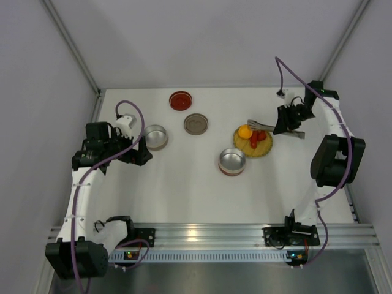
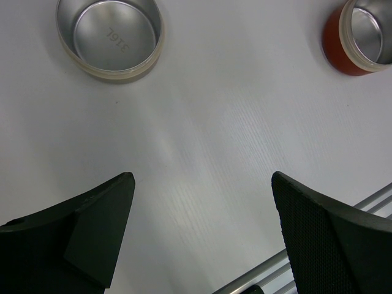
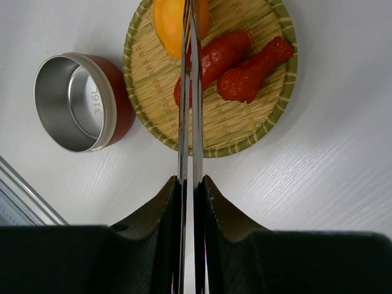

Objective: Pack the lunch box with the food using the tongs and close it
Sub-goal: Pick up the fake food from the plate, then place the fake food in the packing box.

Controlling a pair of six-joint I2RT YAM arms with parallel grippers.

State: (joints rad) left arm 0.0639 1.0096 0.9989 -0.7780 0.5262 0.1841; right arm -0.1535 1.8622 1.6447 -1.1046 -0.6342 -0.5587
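My right gripper [image 3: 191,180] is shut on the slim metal tongs [image 3: 190,92], squeezing their two arms almost together. The tongs reach out over the yellow woven plate [image 3: 245,144], which carries the food. Their tips run past the top edge of the right wrist view, above the orange piece [image 3: 168,24]. Two red pieces [image 3: 223,55] lie beside them on the plate. In the top view the tongs [image 1: 269,127] cross the plate's far rim. The lunch box shows as open round tins: a red one [image 1: 232,162] and a beige one [image 1: 156,137]. My left gripper [image 2: 202,184] hangs open over bare table near the beige tin [image 2: 110,37].
A red lid [image 1: 180,100] and a brown lid [image 1: 196,124] lie at the back of the table. The red tin [image 3: 76,101] stands just left of the plate. An aluminium rail [image 1: 202,233] runs along the near edge.
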